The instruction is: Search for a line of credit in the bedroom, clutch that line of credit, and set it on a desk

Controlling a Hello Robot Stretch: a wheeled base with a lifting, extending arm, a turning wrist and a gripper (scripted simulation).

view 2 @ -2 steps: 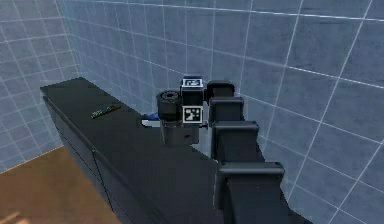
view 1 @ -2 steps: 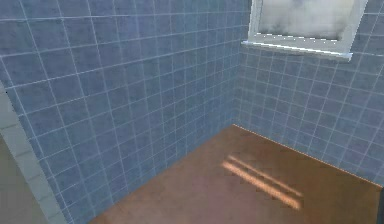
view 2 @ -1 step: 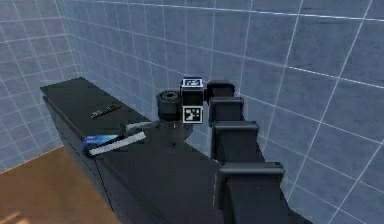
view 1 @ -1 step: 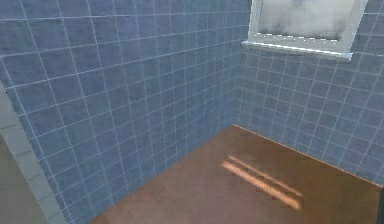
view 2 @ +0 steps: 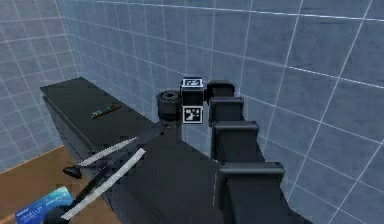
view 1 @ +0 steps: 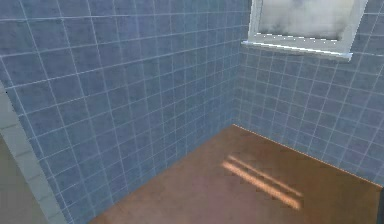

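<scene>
Blue square-tiled walls (view 1: pixel 130 90) all round in the forward view, meeting in a corner just left of a white-framed window with cloudy glass (view 1: pixel 305 25). Below the window there's brown wooden floor (view 1: pixel 200 190) with a couple of pale light streaks on it.

Arm side view next: same blue tiling behind a long black flat-topped cabinet (view 2: pixel 75 98) — could be a desk, honestly can't tell. The dark square-section arm (view 2: pixel 240 160) reaches over the cabinet, with two white marker squares (view 2: pixel 192 86) at its far end. The gripper (view 2: pixel 66 192) has thin pale fingers (view 2: pixel 105 155) slanting off past the cabinet's front edge. Right at the fingertips is a small light-blue flat card (view 2: pixel 42 208) — looks like the line of credit. Whether the gripper has hold of it, or how wide it's set, I can't tell. A small dark flat thing (view 2: pixel 105 112) lies on the cabinet top.
</scene>
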